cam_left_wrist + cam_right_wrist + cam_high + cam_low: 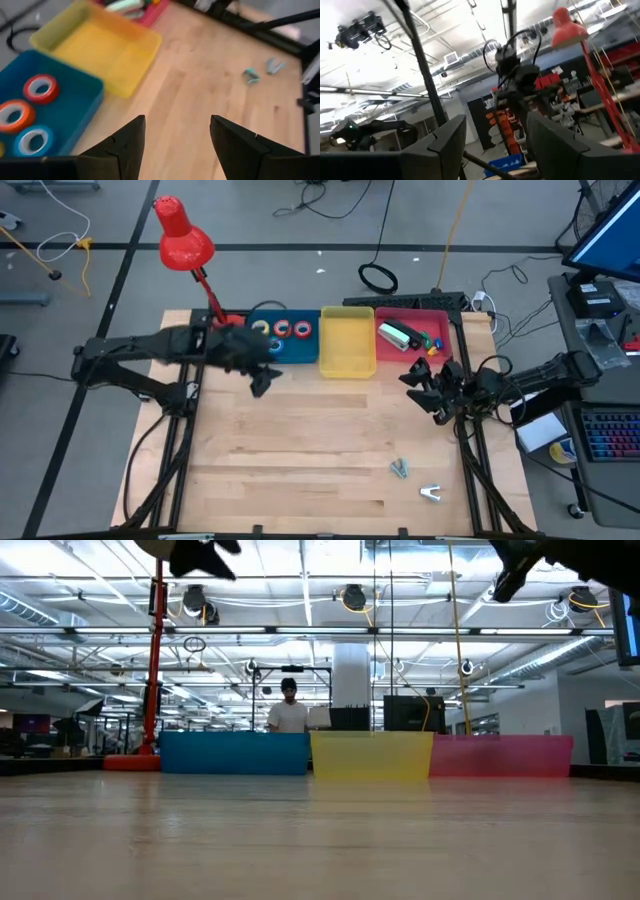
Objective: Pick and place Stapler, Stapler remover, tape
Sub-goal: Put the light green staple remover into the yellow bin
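Table (300,460): pale wood, filling the centre and lower half of the high view. Three bins in a row along its upper edge: blue bin (290,352) at left, yellow bin (347,342) in the middle and empty, pink bin (440,325) at right.

Left claw (262,380): just below the blue bin, fingers apart, nothing held. Right claw (425,395): right of centre, below the pink bin, raised clear of the table and aimed inward; fingers spread, nothing held.

Stapler (397,335): pale, lying in the pink bin.

Tape: red roll (40,88), orange roll (14,114) and blue roll (34,140) flat in the blue bin; fourth roll only partly seen at the frame edge.

Two small metal pieces on bare wood at lower right: grey-green piece (400,469) and pale piece (430,494). Likely the stapler remover; which one, cannot tell.

Risks: small, low pieces lying close together; off-centre descent likely to nudge one away or pinch both. Fingertips striking the wood on too deep an approach. If both arms converge on lower right, possible collision.
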Available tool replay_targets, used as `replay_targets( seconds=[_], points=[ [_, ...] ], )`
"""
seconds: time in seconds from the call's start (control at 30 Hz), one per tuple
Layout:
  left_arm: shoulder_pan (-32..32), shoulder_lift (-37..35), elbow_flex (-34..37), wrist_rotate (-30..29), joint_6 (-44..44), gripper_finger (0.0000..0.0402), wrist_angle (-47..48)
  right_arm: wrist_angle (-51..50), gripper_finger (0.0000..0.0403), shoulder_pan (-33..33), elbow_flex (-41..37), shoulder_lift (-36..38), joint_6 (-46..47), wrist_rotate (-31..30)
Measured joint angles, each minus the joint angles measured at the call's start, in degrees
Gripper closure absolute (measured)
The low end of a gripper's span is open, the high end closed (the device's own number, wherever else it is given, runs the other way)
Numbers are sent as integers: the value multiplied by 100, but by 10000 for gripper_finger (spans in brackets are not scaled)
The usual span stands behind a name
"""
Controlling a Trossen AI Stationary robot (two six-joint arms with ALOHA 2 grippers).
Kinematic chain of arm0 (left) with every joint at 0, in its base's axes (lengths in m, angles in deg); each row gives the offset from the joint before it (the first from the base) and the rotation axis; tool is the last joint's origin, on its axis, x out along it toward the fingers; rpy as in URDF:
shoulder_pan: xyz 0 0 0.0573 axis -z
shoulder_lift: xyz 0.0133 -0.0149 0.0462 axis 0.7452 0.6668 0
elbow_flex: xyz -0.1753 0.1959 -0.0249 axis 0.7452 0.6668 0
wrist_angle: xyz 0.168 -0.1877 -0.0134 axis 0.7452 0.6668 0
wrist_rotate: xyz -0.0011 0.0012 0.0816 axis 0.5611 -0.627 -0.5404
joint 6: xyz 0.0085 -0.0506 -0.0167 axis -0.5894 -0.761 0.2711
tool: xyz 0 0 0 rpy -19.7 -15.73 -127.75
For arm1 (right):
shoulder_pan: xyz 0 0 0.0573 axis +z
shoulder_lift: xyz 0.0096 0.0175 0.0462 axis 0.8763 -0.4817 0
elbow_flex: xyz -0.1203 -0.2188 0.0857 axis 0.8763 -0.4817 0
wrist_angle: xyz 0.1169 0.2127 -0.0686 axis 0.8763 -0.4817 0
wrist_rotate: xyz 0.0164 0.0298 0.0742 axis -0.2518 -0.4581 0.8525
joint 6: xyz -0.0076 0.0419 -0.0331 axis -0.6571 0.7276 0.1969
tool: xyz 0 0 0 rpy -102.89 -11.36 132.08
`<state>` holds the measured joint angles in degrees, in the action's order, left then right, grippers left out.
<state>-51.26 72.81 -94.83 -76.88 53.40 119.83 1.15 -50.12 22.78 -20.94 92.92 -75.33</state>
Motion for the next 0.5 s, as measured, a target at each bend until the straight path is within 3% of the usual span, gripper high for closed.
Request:
replay_targets(
  seconds=[0.2, 0.33, 0.5],
  points=[
    [1152, -680, 1015, -734, -421, 179, -927, -1009, 202, 485, 816, -5, -725, -142],
    [1695, -1198, 1835, -823, -643, 179, -1395, -3002, 202, 805, 1811, -71, -850, -677],
    [2078, -1880, 2875, -839, -849, 179, -1897, -5491, 202, 1150, 3208, -508, -222, -1063]
  ],
)
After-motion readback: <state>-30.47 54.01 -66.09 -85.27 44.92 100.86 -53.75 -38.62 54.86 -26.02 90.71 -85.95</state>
